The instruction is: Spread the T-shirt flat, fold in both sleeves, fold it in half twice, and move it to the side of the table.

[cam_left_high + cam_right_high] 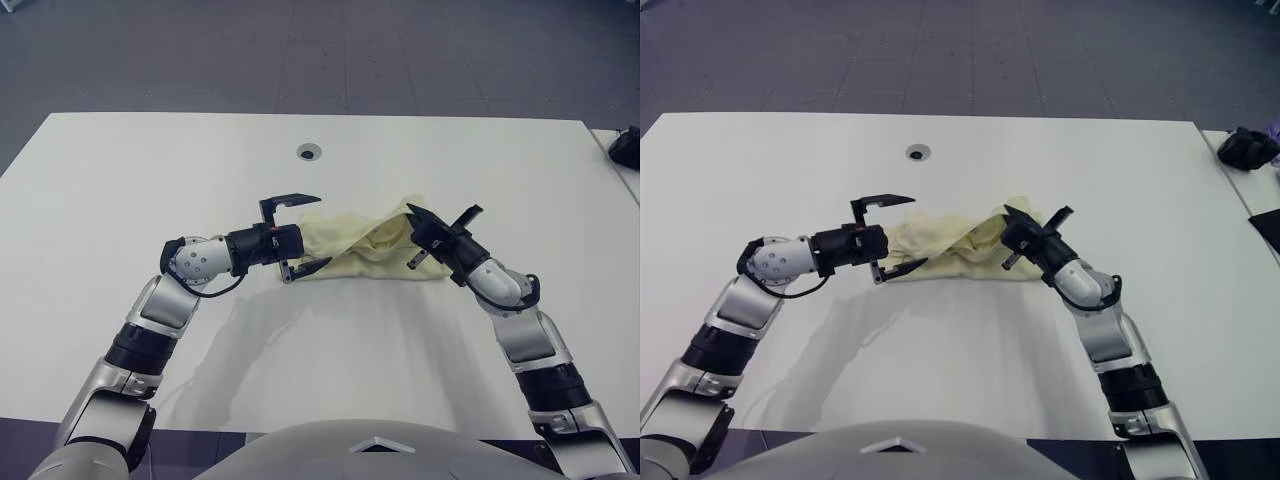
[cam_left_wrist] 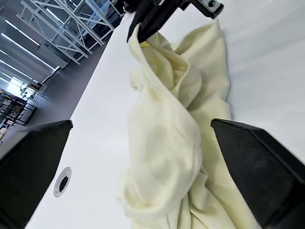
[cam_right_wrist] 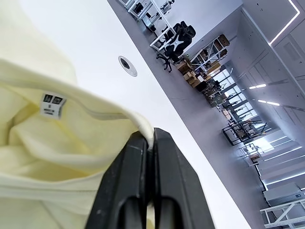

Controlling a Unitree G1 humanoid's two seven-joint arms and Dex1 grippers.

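T-shirt: pale yellow, crumpled in a heap on the white table; left gripper: jaws spread wide at the heap's left end; right gripper: clenched on a raised fabric edge at its right end

Only one printed item: a small white tag, sewn inside the neckline of the pale yellow T-shirt, just beside the collar seam. Carries two dark squarish marks side by side along one edge, with a few short lines of tiny dark print next to them. Too small to read, no letters or numbers made out. Nothing legible on the white table
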